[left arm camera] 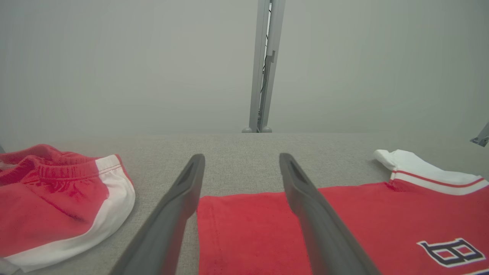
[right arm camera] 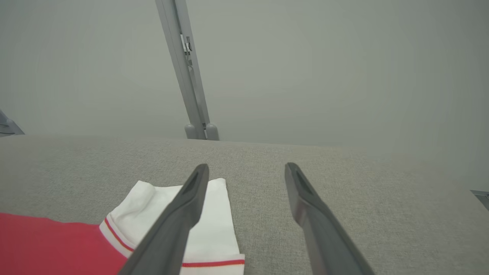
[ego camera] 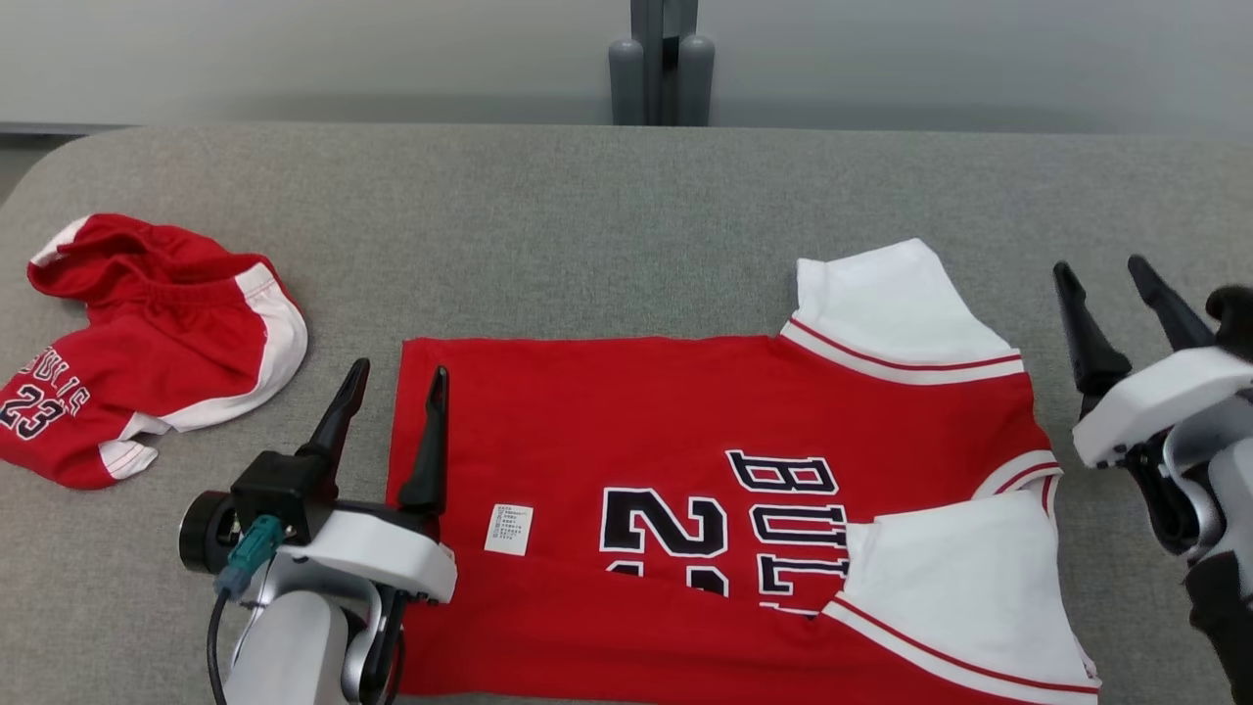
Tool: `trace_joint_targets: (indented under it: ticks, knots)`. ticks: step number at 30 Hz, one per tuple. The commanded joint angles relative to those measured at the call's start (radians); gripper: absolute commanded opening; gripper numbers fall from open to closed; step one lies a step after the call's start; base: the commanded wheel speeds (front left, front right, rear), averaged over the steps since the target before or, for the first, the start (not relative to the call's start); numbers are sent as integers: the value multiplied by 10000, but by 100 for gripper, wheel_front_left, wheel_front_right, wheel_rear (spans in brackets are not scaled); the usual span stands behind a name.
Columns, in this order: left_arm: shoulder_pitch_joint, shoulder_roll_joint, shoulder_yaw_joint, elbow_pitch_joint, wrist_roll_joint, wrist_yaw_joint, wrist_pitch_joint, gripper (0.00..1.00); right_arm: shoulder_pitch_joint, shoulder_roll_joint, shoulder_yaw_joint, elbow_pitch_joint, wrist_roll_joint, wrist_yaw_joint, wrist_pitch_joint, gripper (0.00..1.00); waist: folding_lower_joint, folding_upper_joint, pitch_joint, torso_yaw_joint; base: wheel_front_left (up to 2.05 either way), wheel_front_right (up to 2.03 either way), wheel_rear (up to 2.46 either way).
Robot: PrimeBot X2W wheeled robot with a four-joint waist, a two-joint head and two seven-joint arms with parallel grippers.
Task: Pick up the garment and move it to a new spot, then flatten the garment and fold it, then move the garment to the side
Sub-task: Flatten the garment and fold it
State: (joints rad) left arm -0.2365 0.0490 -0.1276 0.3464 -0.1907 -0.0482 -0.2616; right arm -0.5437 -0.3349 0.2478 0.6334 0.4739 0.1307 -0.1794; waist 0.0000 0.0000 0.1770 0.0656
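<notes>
Head view | jersey point(ego camera: 626, 431) flat | left claw point(ego camera: 401, 368) wide, astride its hem edge | right claw point(ego camera: 1099, 264) wide, right of it

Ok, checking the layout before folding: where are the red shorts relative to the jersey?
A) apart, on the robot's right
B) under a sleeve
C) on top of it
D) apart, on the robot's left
D: the crumpled shorts lie left of the jersey, past its hem end, with bare grey table between them.
</notes>
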Motion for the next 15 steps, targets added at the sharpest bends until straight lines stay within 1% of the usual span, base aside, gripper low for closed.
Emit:
trace_joint_targets:
  ticks: [1,7,15]
  knots:
    - [-258,36,-15,44,10,-15,-43,100,-427,-107,170,244,307,3,174,100,0,0,492,138,0,0,0]
    - [-877,39,-368,-127,-646,186,-43,100,-2238,-671,1352,1496,1397,3,1009,100,0,0,1231,611,0,0,0]
    - [-1180,31,-1131,-547,-1004,456,-43,100,-3652,-1218,2813,2657,2778,3,2226,100,0,0,1855,1359,0,0,0]
